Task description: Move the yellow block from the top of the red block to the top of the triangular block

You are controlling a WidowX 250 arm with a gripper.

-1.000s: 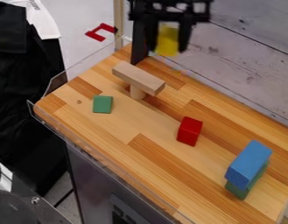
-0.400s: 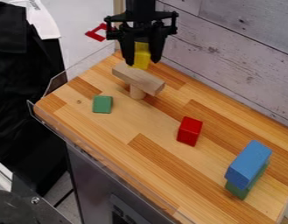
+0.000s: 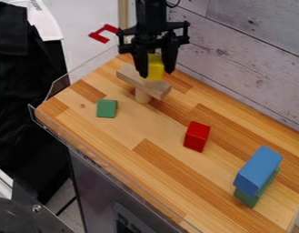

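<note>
My gripper [image 3: 156, 73] hangs at the upper middle of the camera view, shut on the yellow block [image 3: 155, 67]. The yellow block is at the upper edge of a wooden plank [image 3: 138, 80] that lies across a short round wooden post [image 3: 142, 96]; whether it touches the plank I cannot tell. The red block [image 3: 197, 136] stands on the table right of centre, its top bare. No block there is clearly triangular; a green block [image 3: 249, 198] lies beneath a blue block [image 3: 258, 170] at the lower right.
A small green block [image 3: 107, 108] lies on the wooden table [image 3: 103, 141] left of the post. A clear guard [image 3: 85, 156] runs along the table's left and front edges. A whitewashed plank wall [image 3: 236, 59] rises behind.
The gripper has come down and left with the yellow block from high up, and lately slightly down and right. The other blocks have stayed put.
</note>
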